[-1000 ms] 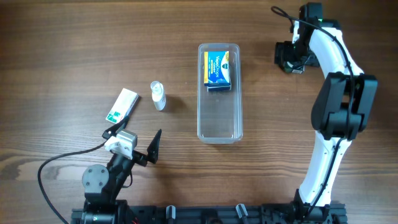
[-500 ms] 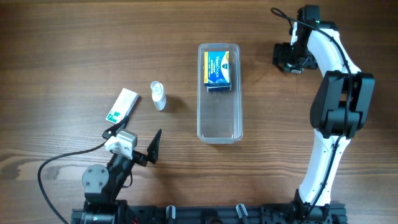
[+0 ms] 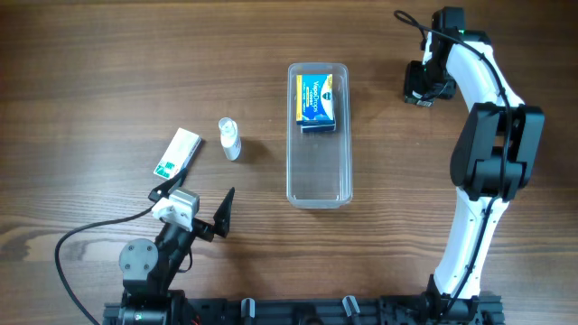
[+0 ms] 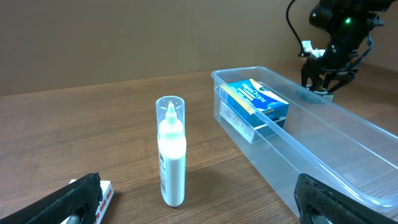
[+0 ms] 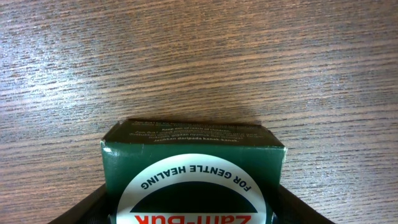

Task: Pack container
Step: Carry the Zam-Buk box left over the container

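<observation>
Container: we count one container (image 3: 318, 171), a clear tub at the middle of the bench (image 3: 108, 54), its length running near to far.
Boxes: we count three. One blue-and-yellow box (image 3: 317, 101) lies inside the container's far end; one white-and-green box (image 3: 175, 152) lies at left; one dark green box (image 5: 193, 168) is at far right.
Bottle: one small white bottle (image 3: 230, 138), upright, between the white-and-green box and the container.
Left pincer (image 3: 193, 204): released, fingers spread wide, near left.
Right pincer (image 3: 421, 86): grasping the dark green box, right of the container's far end.
</observation>
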Available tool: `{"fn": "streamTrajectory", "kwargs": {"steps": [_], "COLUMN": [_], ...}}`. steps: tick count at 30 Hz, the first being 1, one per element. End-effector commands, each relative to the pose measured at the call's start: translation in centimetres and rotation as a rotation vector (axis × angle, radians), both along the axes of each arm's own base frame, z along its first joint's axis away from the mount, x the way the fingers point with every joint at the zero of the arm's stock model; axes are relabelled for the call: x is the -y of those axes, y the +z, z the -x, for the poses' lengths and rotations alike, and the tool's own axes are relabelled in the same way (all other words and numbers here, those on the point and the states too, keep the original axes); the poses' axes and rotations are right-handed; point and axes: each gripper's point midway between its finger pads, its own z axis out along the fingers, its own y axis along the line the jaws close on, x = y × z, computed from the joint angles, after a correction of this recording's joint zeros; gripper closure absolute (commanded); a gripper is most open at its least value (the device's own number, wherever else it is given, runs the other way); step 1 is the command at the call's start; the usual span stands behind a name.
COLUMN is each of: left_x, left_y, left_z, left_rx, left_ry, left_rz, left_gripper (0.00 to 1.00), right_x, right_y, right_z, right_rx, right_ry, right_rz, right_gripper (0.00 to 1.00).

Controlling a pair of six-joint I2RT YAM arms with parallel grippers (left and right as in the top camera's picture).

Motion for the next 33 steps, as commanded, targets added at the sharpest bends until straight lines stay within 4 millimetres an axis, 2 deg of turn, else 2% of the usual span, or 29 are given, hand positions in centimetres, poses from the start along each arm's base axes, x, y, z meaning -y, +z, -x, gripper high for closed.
{"fn": "streamTrajectory", "kwargs": {"steps": [1, 6, 9, 12, 15, 18, 22, 25, 29, 33], "left_x": [-0.2, -0.2, -0.2, -0.2, -0.2, -0.2, -0.2, -0.2, -0.2, -0.2], "left_y": [-0.2, -0.2, -0.2, -0.2, -0.2, -0.2, -0.2, -0.2, -0.2, -0.2], "left_z": [-0.1, -0.1, -0.1, -0.1, -0.1, -0.1, -0.1, -0.1, -0.1, -0.1], "left_rx": [-0.005, -0.005, -0.005, -0.005, -0.005, -0.005, -0.005, -0.005, -0.005, -0.005], "left_ry": [0.010, 0.010, 0.010, 0.010, 0.010, 0.010, 0.010, 0.010, 0.010, 0.010], "left_rz": [-0.008, -0.008, -0.008, -0.008, -0.008, -0.008, -0.008, -0.008, -0.008, -0.008], "left_gripper": [0.00, 0.00, 0.00, 0.00, 0.00, 0.00, 0.00, 0.00, 0.00, 0.00], "right_x": [0.0, -0.3, -1.4, -3.3, -6.0, -11.2, -17.0, -20.5, -25.4, -26.3], "right_y": [-1.0, -0.4, 1.7, 5.2, 9.5, 14.3, 17.3, 17.5, 16.5, 15.9], "right_z": [0.2, 0.5, 0.3, 0.1, 0.9, 2.9, 4.8, 6.1, 7.3, 7.3], "right_rx": [-0.016, -0.027, 0.001, 0.059, 0.107, 0.151, 0.191, 0.191, 0.196, 0.213], "right_ry": [-0.002, 0.003, 0.016, 0.047, 0.102, 0.207, 0.298, 0.314, 0.329, 0.279], "right_rz": [-0.013, -0.027, -0.079, -0.145, -0.180, -0.190, -0.210, -0.176, -0.153, -0.109], "right_gripper": [0.43, 0.44, 0.46, 0.45, 0.44, 0.43, 0.43, 0.44, 0.43, 0.41]}}
